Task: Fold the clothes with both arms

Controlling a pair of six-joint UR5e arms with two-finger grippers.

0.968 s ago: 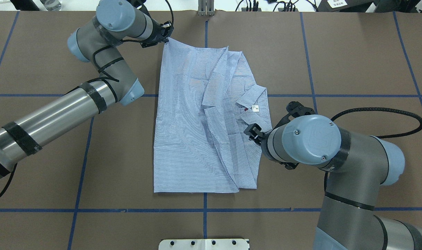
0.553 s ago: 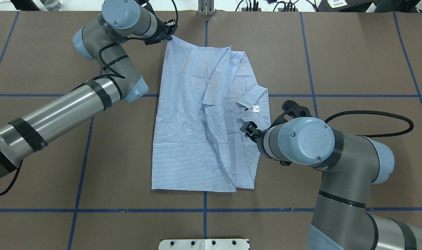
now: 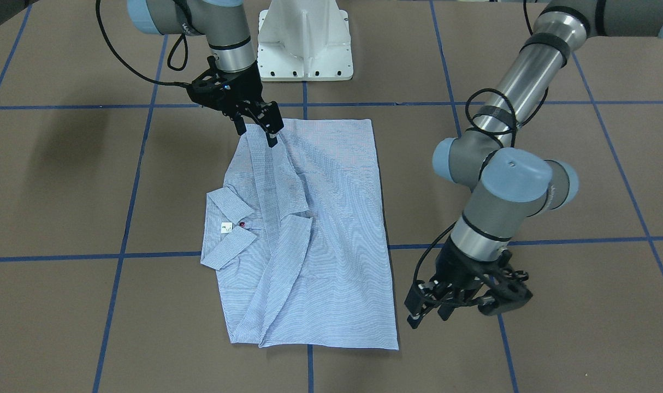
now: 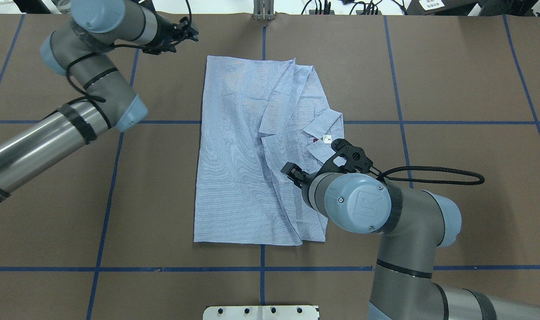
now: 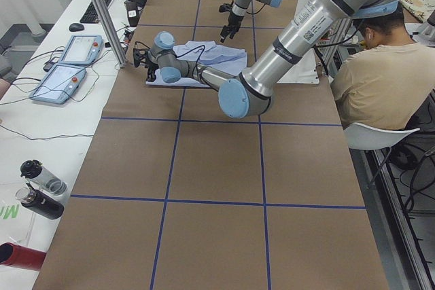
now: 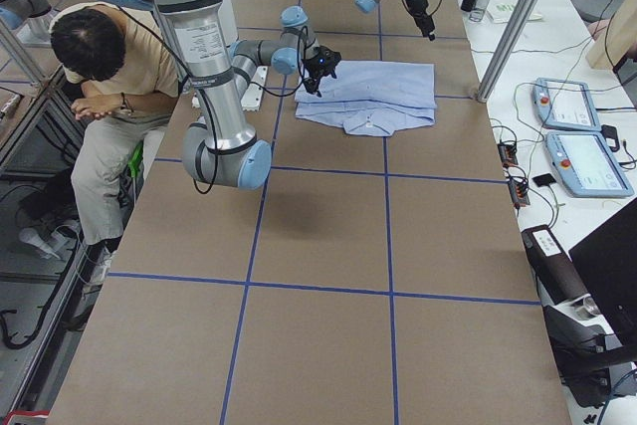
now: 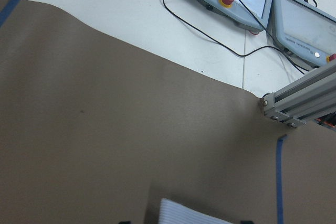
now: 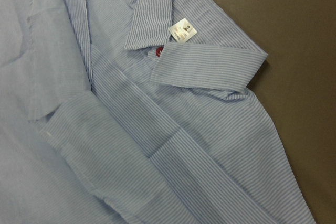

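One shirt [image 4: 247, 155] lengthwise fore-aft, collar [image 4: 325, 125] right

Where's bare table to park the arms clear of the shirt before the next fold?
Widest bare patch: the table far right, beyond the black cable. Also free: the strip between the shirt and the white base plate. Crowded: the shirt's right side under the right gripper, and by the left gripper off its far left corner.

Brown blue-gridded table [image 4: 452, 66], striped shirt [image 4: 234, 155] lying flat at centre
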